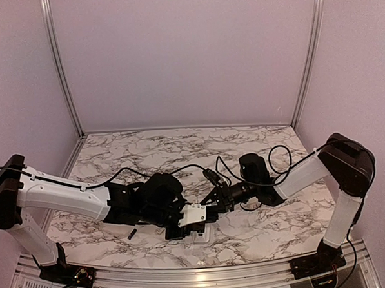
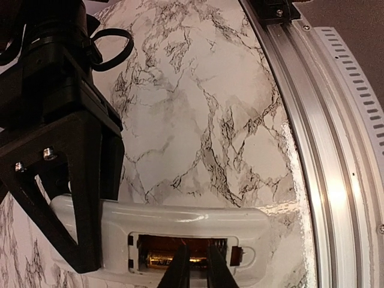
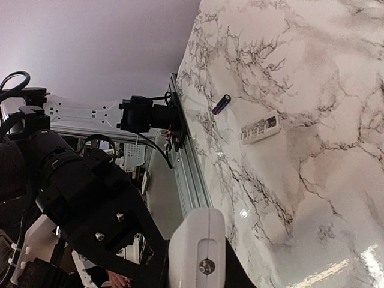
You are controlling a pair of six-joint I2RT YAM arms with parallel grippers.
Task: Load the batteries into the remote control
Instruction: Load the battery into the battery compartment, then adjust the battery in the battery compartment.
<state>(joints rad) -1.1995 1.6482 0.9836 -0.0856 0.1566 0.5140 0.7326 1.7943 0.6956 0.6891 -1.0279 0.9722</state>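
Status: remote control (image 2: 198,222) clamped, back upward, slot (image 2: 186,252) open

You see the right end effector (image 1: 187,223) closed on the remote control, at 6 o'clock of the bench (image 2: 198,108) centre; the left end effector (image 2: 198,270), jaws narrow, sets its tips in the slot at the golden battery (image 2: 157,261); the blackish battery (image 3: 222,104) lies loose at 9 o'clock of the remote control; a white cover (image 3: 260,128) lies beside it.
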